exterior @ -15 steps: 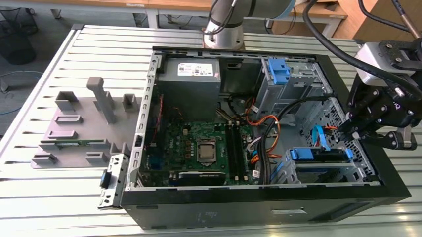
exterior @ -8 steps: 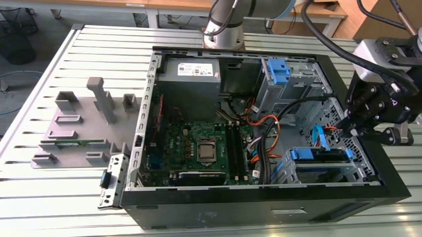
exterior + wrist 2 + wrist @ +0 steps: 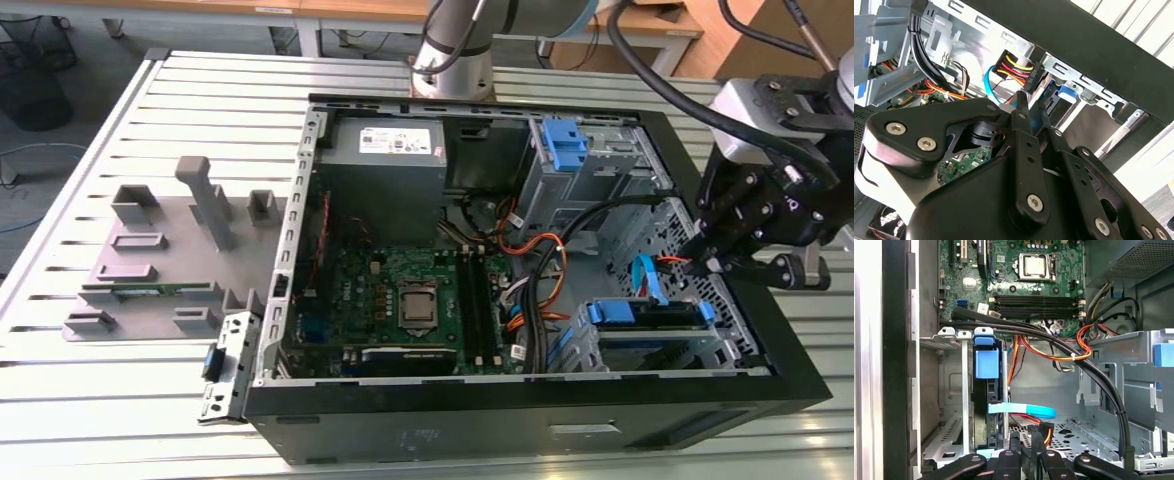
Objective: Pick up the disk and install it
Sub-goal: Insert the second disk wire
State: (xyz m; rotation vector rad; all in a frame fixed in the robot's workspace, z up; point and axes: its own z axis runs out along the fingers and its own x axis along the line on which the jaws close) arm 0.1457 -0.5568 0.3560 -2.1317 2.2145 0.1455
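Hovering over the right end of the open computer case (image 3: 534,400) in the exterior view, the end effector (image 3: 727,262) hangs just above the case's right wall, beside the drive cage (image 3: 647,345). The disk (image 3: 651,316) sits on edge in that cage, below and slightly to the exterior view's left of the end effector, its blue carrier bracket facing up and its long axis running left to right along the cage. The fingers stand only slightly apart.

In the second wrist view, the end effector (image 3: 1029,107) shows two slim fingertips (image 3: 1022,100) drawn close together, with a narrow gap and nothing held between them. They point towards a power plug with red, yellow and black wires (image 3: 1016,67) and the blue bracket (image 3: 1066,93) behind it.

In the first wrist view, the disk (image 3: 988,405) stands in its slot with the blue latch tab (image 3: 986,362) on it, directly ahead of the end effector (image 3: 1026,452), a pale blue data cable (image 3: 1024,410) crossing between them. The disk already looks seated in the cage.
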